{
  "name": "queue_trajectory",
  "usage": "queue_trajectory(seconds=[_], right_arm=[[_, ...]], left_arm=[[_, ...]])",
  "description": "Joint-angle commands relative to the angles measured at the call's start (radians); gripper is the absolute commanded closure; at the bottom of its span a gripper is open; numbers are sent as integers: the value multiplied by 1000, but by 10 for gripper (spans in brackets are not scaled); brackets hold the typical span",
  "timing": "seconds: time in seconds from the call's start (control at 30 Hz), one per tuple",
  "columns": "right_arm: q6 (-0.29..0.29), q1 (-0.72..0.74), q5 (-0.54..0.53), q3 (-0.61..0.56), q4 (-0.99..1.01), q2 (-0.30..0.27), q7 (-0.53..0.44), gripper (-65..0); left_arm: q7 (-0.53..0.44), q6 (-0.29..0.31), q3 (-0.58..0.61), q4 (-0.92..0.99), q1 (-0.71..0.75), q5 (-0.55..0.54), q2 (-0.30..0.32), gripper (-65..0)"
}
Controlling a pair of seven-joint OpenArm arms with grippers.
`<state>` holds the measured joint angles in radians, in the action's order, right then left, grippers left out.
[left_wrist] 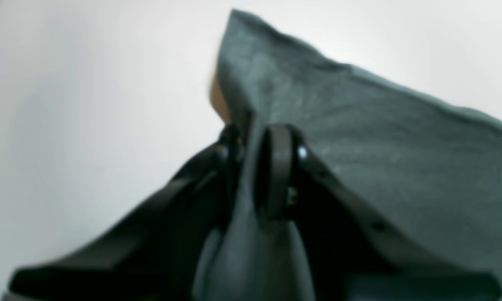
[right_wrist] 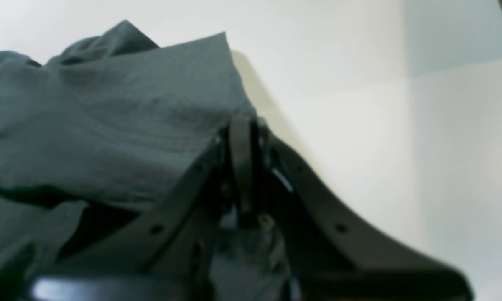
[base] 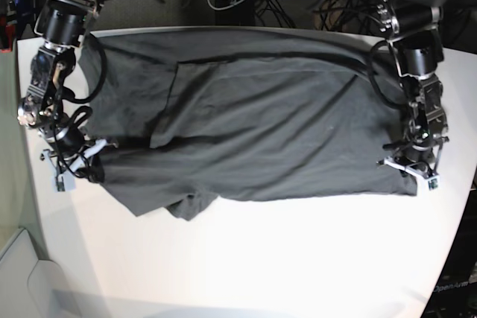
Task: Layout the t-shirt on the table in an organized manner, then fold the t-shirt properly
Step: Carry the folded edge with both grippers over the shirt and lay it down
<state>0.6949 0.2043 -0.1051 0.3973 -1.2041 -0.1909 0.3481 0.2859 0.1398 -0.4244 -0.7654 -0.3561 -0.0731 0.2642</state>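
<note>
desk (base: 246, 258): white, shirt lay across its far half
shirt (base: 261, 117): spread wide, one sleeve and near edge rumpled
left claw (left_wrist: 257, 138): closing on shirt edge
right claw (right_wrist: 244, 125): pinching the opposite shirt edge
progress: layout nearly done, folding not started

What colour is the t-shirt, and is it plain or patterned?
The t-shirt is plain dark charcoal-grey, with no visible print. The base view shows it best.
</note>
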Motion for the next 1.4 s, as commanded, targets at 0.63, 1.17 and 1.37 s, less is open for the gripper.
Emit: queue_trajectory(seconds=[0.63, 1.17, 1.37], right_arm=[[3, 13, -20, 5, -27, -9, -30, 0], [3, -118, -21, 41, -193, -5, -36, 0], [3, -141, -21, 94, -231, 12, -34, 0]], left_arm=[[-6, 2, -1, -269, 98, -4, -13, -7], [-7, 2, -9, -434, 225, -9, -16, -7], [-6, 2, -9, -451, 254, -116, -7, -7]])
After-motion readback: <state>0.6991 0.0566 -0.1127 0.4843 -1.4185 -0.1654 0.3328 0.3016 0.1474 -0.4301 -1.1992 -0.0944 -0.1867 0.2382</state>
